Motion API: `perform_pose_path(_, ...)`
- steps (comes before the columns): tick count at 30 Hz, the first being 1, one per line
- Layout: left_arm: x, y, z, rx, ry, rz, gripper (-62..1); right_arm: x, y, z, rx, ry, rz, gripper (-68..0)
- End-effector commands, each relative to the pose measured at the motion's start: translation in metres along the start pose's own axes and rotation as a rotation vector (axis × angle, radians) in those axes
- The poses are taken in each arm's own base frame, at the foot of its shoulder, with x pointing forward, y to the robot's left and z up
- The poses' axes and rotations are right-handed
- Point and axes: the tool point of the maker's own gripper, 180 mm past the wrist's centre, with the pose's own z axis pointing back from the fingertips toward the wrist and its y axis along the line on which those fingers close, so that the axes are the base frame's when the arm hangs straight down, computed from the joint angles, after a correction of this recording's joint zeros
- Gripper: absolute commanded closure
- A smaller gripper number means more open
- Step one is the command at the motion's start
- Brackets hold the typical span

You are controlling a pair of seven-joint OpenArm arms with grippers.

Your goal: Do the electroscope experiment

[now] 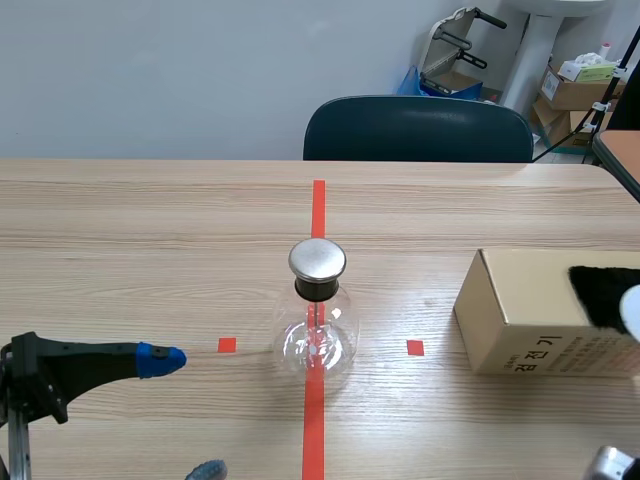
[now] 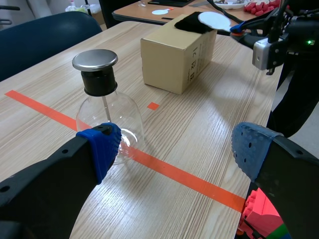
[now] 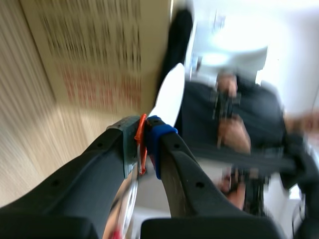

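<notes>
Left end effector [image 2: 175, 149] hangs open, while right end effector [image 3: 142, 137], pinching the white paddle [image 3: 169, 94], has the electroscope [image 1: 317, 300] off to its left.

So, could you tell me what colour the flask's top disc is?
Silvery grey disc, clearest in the left wrist view.

One glass electroscope flask [image 1: 317, 325], one cardboard box [image 1: 515, 325], one black cloth [image 1: 600, 292], one white disc [image 2: 214, 21], one chair [image 1: 418, 130].

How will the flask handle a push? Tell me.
The flask looks like clear glass: probably fragile and slippery. Its metal cap sits high on a narrow neck, so a push there may tip it, and the round body could roll.
</notes>
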Motion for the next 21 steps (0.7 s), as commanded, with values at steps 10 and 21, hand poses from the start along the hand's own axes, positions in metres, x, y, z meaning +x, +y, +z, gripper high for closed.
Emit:
perform_pose_path(10,0.010,0.000,-0.003,0.002,-0.040,0.004,-48.2,-0.038,-0.011,0.004,-0.053,0.183,0.025,-1.7)
perform_pose_path(21,0.010,0.000,-0.003,0.003,-0.040,0.002,-48.2,-0.017,-0.011,0.001,-0.051,0.067,0.028,-1.7)
